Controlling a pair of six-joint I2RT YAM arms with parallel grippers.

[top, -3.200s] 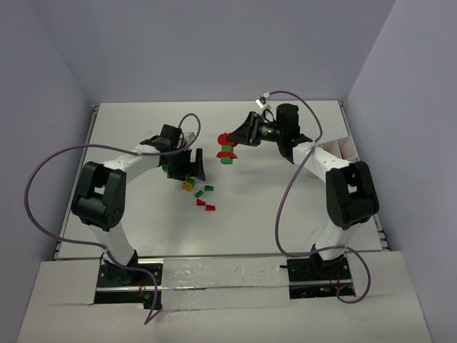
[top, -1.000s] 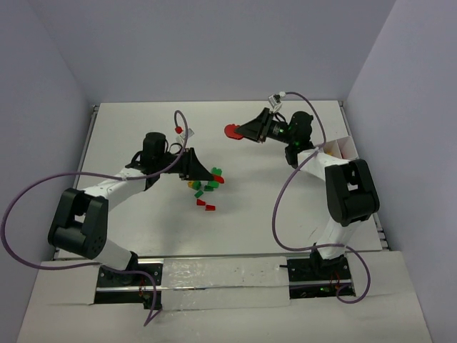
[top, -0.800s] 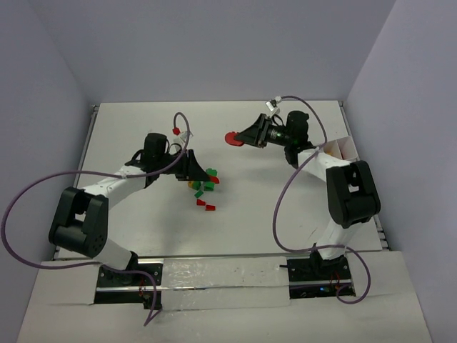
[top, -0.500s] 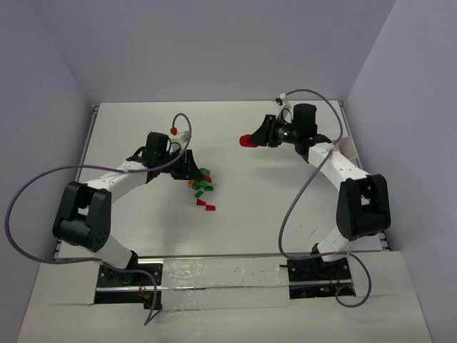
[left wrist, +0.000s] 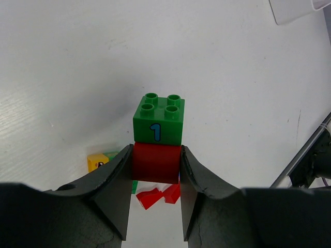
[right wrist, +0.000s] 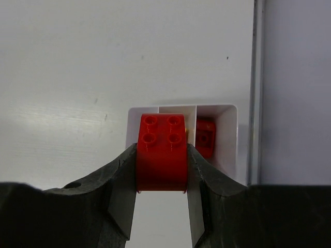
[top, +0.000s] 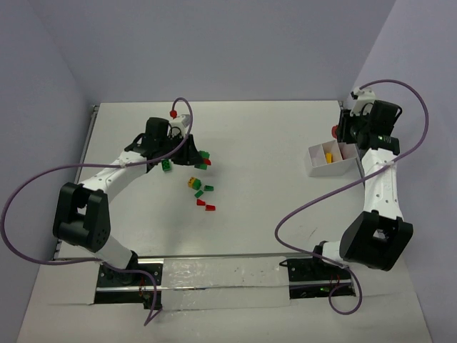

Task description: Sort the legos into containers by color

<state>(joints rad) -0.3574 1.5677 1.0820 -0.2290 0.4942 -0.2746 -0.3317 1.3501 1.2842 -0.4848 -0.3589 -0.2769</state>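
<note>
My left gripper [top: 196, 156] [left wrist: 155, 155] is shut on a red lego [left wrist: 156, 163] with a green lego marked "1" [left wrist: 158, 120] stacked on it, held above the table's left-middle. Loose legos lie beneath and beside it: four green ones [top: 166, 166], a yellow one and two red ones [top: 206, 206] [left wrist: 158, 195]. My right gripper [top: 338, 132] [right wrist: 161, 155] is shut on a red four-stud lego [right wrist: 161, 150] just above the white three-compartment containers tray [top: 318, 170] [right wrist: 231, 144]. A red lego [right wrist: 206, 137] lies in one end compartment and a yellow one [top: 328, 156] in the middle.
The tray stands close to the table's right edge [right wrist: 253, 77] and the right wall. Purple cables [top: 43, 186] loop off both arms over the table's sides. A corner of the tray [left wrist: 295, 10] shows at the top right of the left wrist view.
My right arm swung from the table's middle to the right, carrying the red lego over the tray. My left gripper shifted slightly back with its red-green stack, uncovering a green lego.
</note>
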